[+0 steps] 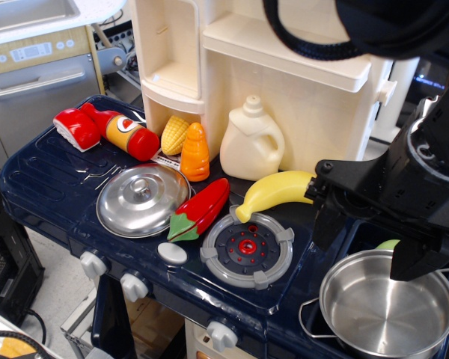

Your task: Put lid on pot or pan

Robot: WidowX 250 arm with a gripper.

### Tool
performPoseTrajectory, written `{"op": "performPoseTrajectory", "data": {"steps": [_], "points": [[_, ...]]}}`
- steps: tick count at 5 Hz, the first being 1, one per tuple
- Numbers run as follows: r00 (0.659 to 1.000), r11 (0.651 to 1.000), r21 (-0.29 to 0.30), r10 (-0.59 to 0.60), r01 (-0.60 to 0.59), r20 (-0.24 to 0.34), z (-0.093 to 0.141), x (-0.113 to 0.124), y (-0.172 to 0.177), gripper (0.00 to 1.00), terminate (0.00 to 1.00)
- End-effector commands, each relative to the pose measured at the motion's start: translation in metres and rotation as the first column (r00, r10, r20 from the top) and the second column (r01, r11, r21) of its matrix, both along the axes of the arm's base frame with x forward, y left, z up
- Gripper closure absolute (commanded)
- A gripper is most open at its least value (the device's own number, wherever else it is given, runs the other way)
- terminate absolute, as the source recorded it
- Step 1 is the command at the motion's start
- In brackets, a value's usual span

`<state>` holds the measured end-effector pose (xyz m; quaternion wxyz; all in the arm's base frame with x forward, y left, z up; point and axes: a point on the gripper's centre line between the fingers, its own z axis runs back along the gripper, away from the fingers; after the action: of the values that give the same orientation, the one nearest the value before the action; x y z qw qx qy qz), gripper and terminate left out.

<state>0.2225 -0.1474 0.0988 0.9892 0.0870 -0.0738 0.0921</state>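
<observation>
One steel lid (142, 199) lies flat on the left of the toy stove, beside the red pepper (200, 210), well apart from the open pot (388, 308) at right. Light, rigid and slick, it is probably best taken by its small centre knob. The gripper (374, 239) hangs over the pot, fingers spread, holding nothing
</observation>
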Motion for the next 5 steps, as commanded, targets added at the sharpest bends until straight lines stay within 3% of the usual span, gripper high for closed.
{"op": "performPoseTrajectory", "data": {"steps": [1, 2, 3, 5], "points": [[1.000, 1.000, 0.000, 0.000, 0.000, 0.000, 0.000, 0.000, 0.000, 0.00, 0.00], [0.997, 0.987, 0.144, -0.074, 0.073, -0.001, 0.003, 0.018, 0.046, 0.00, 0.00], [0.994, 0.978, 0.178, -0.108, 0.106, 0.003, 0.004, 0.037, 0.095, 0.00, 0.00], [0.990, 0.987, 0.090, -0.124, 0.129, -0.060, -0.003, 0.052, 0.174, 0.00, 0.00]]}}
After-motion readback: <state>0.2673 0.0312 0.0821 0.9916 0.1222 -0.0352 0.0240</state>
